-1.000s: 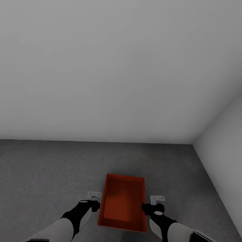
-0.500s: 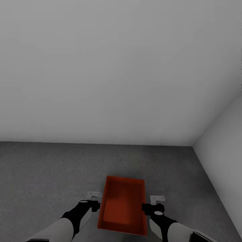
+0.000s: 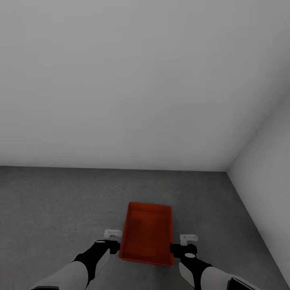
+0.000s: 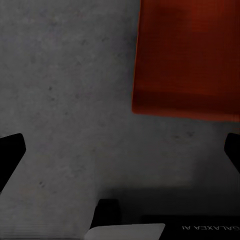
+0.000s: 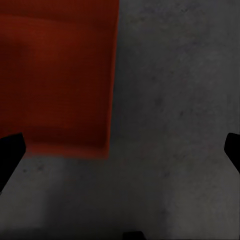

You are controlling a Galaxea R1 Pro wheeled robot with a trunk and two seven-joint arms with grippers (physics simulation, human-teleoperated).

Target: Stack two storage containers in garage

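Note:
One orange-red open-top storage container (image 3: 147,235) sits low on the dark grey concrete floor (image 3: 60,201) of the garage, between my two arms and below them. My left gripper (image 3: 114,246) hangs beside its left wall and my right gripper (image 3: 176,249) beside its right wall. Both are open and hold nothing. In the left wrist view the container (image 4: 187,60) lies beyond the wide-spread left gripper (image 4: 120,152), apart from it. The right wrist view has the container (image 5: 55,75) beyond the open right gripper (image 5: 120,150), with bare floor (image 5: 175,100) beside it.
A plain white wall (image 3: 121,80) stands ahead and a second white wall (image 3: 266,161) closes the right side, meeting in a corner at the far right. Concrete floor stretches away to the left of the container.
The container looks smaller as my body and grippers have risen away from it on the floor. Both arms have kept their pose.

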